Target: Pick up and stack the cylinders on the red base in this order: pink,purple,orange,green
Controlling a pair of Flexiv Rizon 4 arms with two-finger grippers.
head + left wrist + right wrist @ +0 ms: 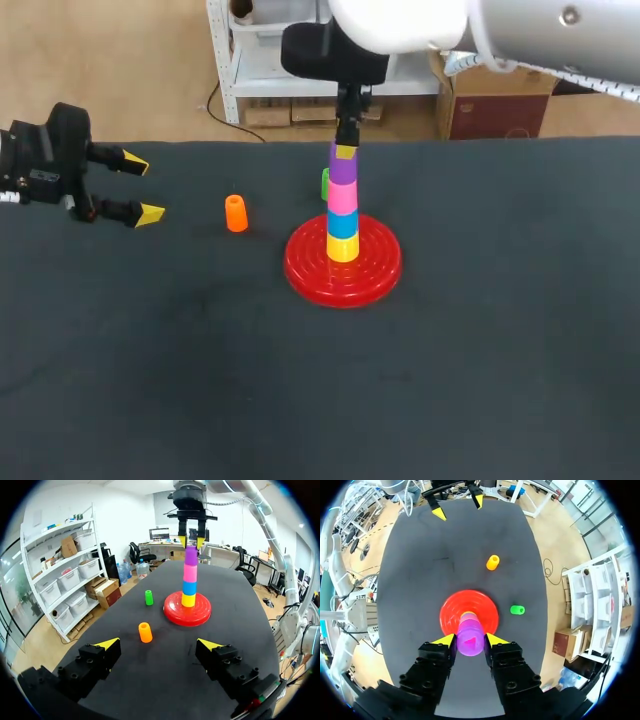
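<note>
Our right gripper (470, 639) hangs straight over the stack with its yellow tips pressed to opposite sides of the purple cylinder (343, 172), gripping it near its top rim. From that wrist's view the purple cylinder covers nearly everything under it; only a thin yellow sliver of the stack shows past its edge. The head view gives the full order on the red base (375, 270): a yellow cylinder (342, 249) at the bottom, then a blue cylinder (342, 226), then the pink cylinder (342, 199), with the purple one on top. The column stands upright in the middle of the base. The base is a glossy red disc, domed and ringed with concentric ridges. The cylinders are short, smooth and look like matte plastic. The orange cylinder (236, 213) stands alone on the bench (480, 380), well to the left of the base, and its top looks open, like a tube. The green cylinder (149, 597) stands upright beyond the base. In the head view the stack hides most of it, leaving just a green edge. Our left gripper (159, 643) hovers near the bench's left side, well apart from every piece, its fingers spread wide with nothing between them. The left arm behind it is cut off at the head view's edge. The right arm's white housing fills the top of that view and hides the gripper's upper body. The bench is covered in a dark, dull, cloth-like surface.
</note>
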